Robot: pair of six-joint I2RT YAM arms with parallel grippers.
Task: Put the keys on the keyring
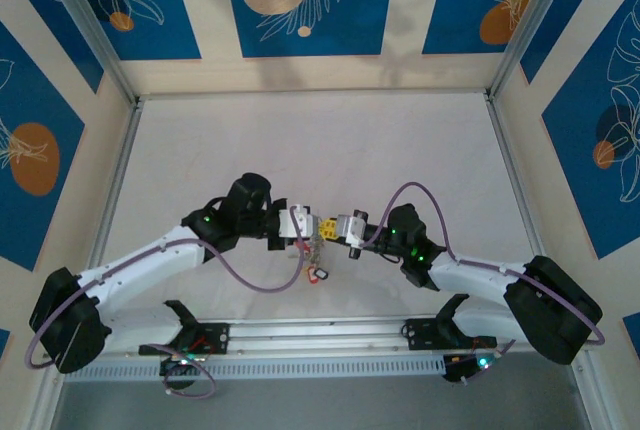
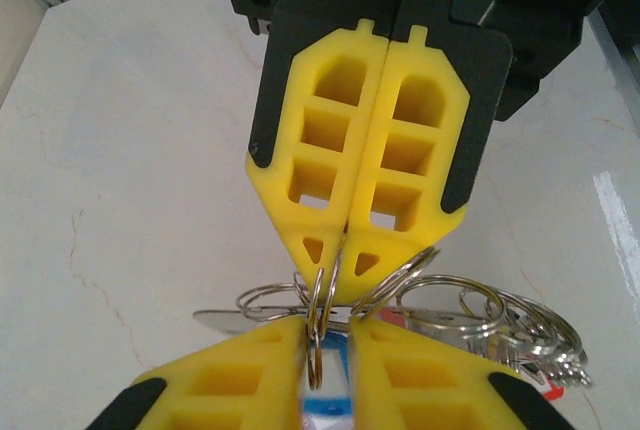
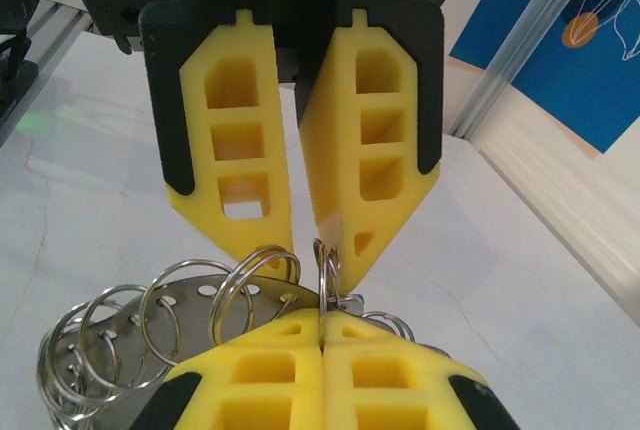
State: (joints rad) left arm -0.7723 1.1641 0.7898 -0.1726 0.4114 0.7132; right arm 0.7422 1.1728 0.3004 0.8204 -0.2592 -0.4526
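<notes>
Several keys [image 2: 520, 335] are seen bunched by their small rings, hung between the claws over the middle of the table [image 2: 120, 200], so the task is judged partly done. The left claw [image 2: 325, 335] is part open, with a blue tag seen beyond its gap. The right claw [image 3: 322, 322] is pressed together on a thin wire loop, taken for the keyring [image 3: 326, 268].

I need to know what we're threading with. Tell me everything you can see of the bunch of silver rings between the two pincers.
The bunch of silver rings is a cluster of thin, shiny metal split rings, overlapping and fanned out like a loose coil, with flat metal pieces bearing holes among them. It sits between the two facing pincers. The right pincer is shut on an upright ring at one end. The left pincer is part open there, with a blue-and-white tag beyond its fingers.
</notes>
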